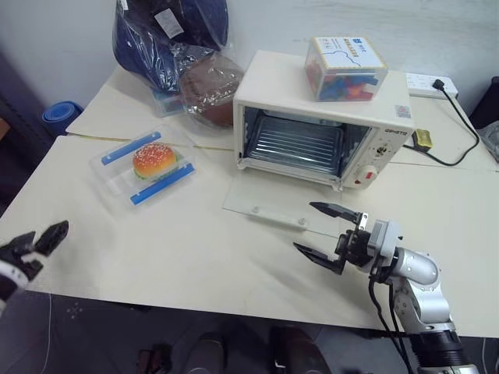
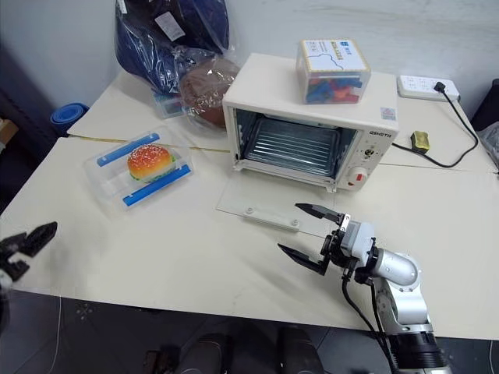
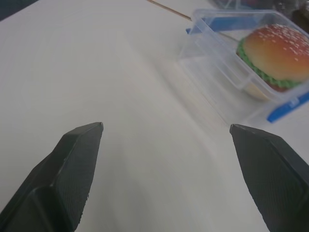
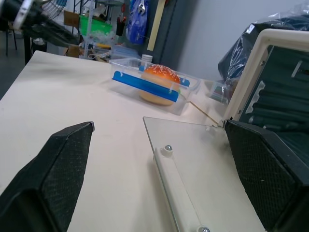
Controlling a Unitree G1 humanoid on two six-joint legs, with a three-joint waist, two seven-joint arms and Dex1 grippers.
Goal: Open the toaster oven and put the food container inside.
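1. The left gripper (image 1: 35,241) hangs at the near left edge of the table (image 1: 195,257), its fingers apart and holding nothing
2. The food container (image 1: 146,166) lies closed on the table left of the toaster oven (image 1: 320,125), well apart from both grippers; a sesame burger (image 1: 153,160) is inside it
3. The toaster oven is open, its glass door (image 1: 273,202) flat on the table, its wire rack (image 1: 295,144) bare
4. A clear box of colourful pieces (image 1: 345,68) stands on the oven's top
5. The right gripper (image 1: 327,231) hovers at the door's near edge, fingers wide apart, empty
6. Bare table lies between container and door
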